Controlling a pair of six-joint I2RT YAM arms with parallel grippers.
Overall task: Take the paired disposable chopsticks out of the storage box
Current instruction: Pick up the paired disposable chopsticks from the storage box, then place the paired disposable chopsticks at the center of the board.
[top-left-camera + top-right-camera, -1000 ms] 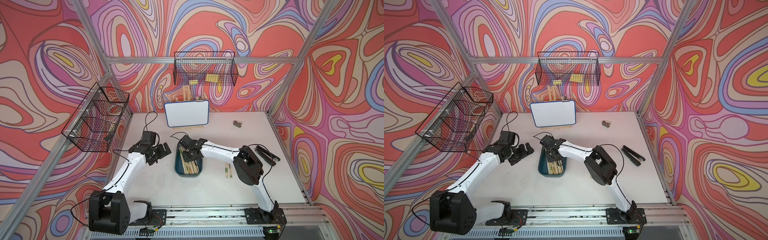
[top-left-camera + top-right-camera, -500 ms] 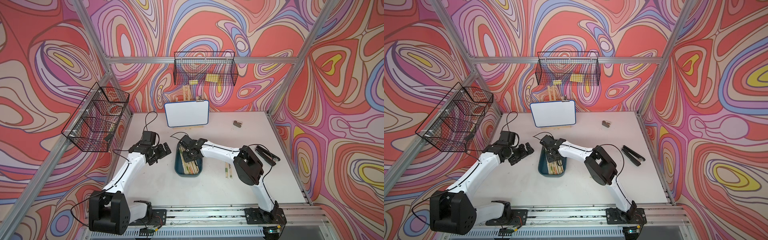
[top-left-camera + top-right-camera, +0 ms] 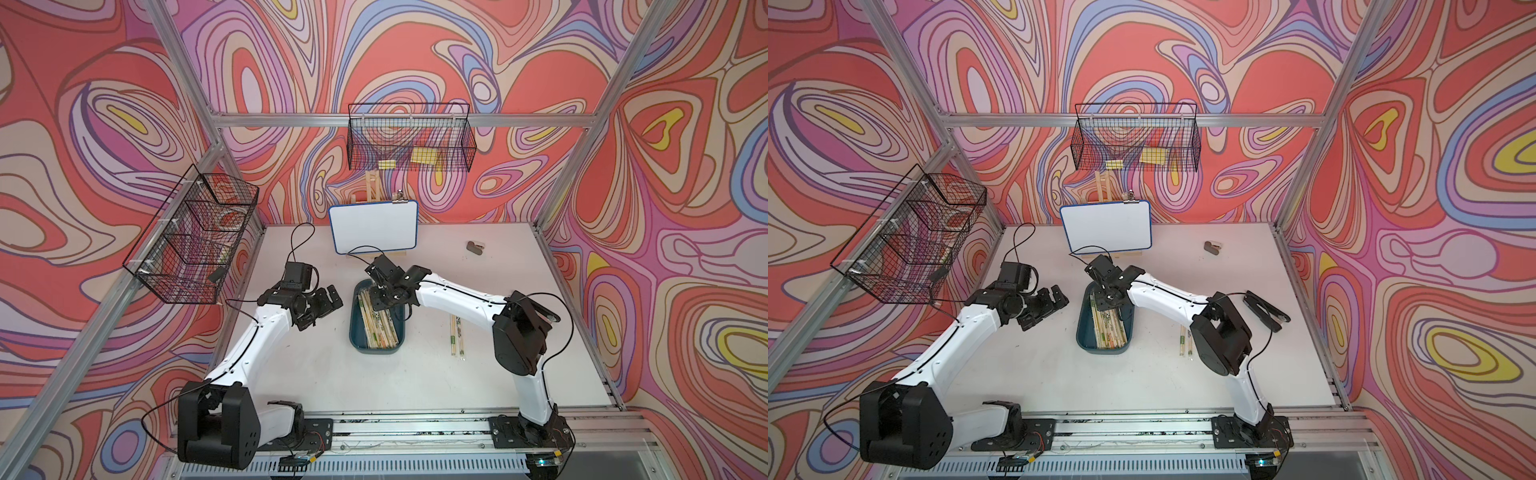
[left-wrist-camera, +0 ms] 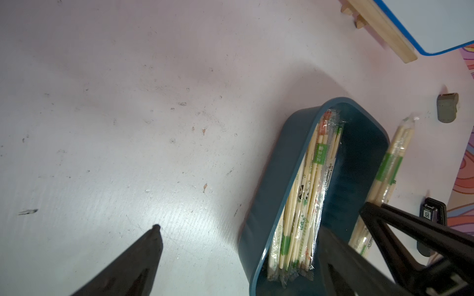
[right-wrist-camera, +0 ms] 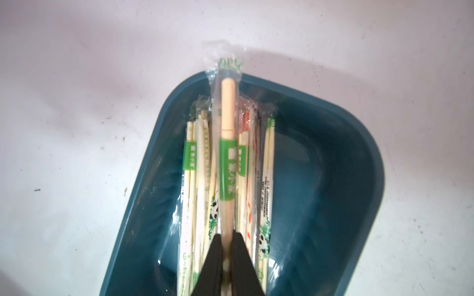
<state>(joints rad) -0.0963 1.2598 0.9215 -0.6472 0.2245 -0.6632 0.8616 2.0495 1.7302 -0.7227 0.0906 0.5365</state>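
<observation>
One storage box (image 3: pixel 376 347) holding a bundle of chopstick pairs (image 3: pixel 378 324) too overlapped to count — two loose pairs (image 3: pixel 457 334), it seems, on the counter (image 3: pixel 374 395). Two wire baskets (image 3: pixel 409 141), one whiteboard (image 3: pixel 374 226), one stapler (image 3: pixel 1266 316), one small grey object (image 3: pixel 474 247).

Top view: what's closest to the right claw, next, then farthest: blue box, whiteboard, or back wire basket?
1. blue box: directly under the right claw, which pinches a chopstick pair.
2. whiteboard: standing farther back, behind the box.
3. back wire basket: hanging high, farthest back.
</observation>
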